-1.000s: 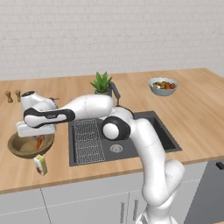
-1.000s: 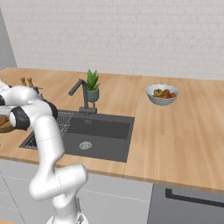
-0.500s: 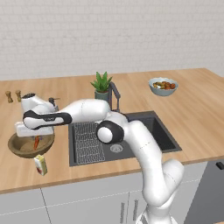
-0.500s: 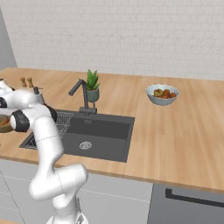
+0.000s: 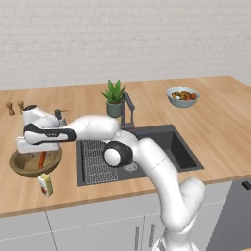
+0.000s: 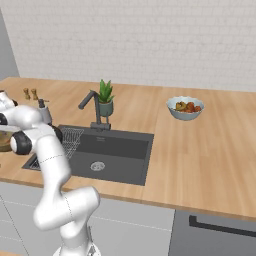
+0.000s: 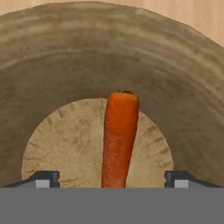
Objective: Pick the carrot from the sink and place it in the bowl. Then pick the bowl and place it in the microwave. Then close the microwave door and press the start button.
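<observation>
The tool [image 7: 112, 177] is hovering just above the bowl [image 5: 22, 167], its two finger tips [image 7: 43, 177] standing wide apart with the carrot [image 7: 119, 135] between them and touching neither, so the jaws are standing open and gripping nothing. The carrot is lying aslant in the bowl, its lower end on the pale floor at the middle of the bowl, and this is where trouble could be starting: if the tool is lifting away at a slant, a finger could be catching the carrot and tipping it over the bowl's rim onto the tabletop [image 5: 68, 188]. The next job looks to be gripping the bowl by its rim; a wide wooden wall may be slipping between narrow fingers, and a tilted lift could be spilling the carrot out. Just beside the bowl, on its near side, a small carton [image 5: 45, 185] is standing, and a low sweep could be knocking it down. Beyond the bowl, to its right, the sink [image 5: 171, 147] is lying with its wire rack [image 5: 93, 157], and the arm's elbow is hanging over it, near the faucet [image 5: 127, 105].
</observation>
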You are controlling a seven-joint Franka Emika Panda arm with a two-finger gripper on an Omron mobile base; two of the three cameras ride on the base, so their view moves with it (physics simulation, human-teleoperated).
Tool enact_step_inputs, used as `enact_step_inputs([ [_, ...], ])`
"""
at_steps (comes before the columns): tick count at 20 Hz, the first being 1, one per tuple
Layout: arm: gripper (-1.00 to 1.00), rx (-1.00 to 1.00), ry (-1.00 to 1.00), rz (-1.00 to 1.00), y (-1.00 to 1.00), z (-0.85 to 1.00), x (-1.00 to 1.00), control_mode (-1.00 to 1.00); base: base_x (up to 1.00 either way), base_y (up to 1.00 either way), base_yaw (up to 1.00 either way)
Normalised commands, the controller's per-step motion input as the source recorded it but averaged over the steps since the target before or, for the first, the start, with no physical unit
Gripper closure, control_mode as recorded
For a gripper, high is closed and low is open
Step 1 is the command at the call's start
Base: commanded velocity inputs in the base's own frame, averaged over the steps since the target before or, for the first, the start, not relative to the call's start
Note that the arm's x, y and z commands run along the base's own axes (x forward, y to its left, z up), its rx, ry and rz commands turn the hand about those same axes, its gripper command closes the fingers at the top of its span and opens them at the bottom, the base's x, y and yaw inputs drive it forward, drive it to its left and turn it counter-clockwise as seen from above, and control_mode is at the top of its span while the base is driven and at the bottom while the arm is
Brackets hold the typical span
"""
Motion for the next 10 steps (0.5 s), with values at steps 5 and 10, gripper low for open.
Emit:
enact_step_inputs([
  [5,-1.0,0.0,0.03,0.0,-0.29,0.03,0.0,-1.0,0.0,0.0,0.0],
  [10,-1.0,0.04,0.0,0.0,-0.62,0.0,-0.21,-1.0,0.0,0.0,0.0],
])
